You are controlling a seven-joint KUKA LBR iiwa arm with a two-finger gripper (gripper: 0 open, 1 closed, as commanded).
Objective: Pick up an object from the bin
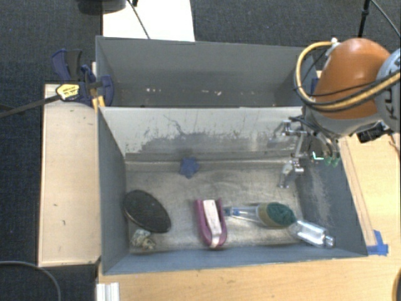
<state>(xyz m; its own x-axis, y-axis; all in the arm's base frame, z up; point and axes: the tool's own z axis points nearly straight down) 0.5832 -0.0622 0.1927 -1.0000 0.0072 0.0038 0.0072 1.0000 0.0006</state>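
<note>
My gripper (288,155) hangs at the right side of the bin, above the floor near the back wall. Its two metal fingers stand apart, with nothing between them. Below it, toward the front, lies a clear-handled brush with a dark green round head (276,215). A small clear bottle (311,234) lies in the front right corner. A purple and white folded item (211,222) rests left of the brush.
A black oval disc (146,210) and a small crumpled scrap (142,240) lie at the front left. A little blue piece (188,166) sits near the back wall. The arm's orange cover and cables hang over the right rim.
</note>
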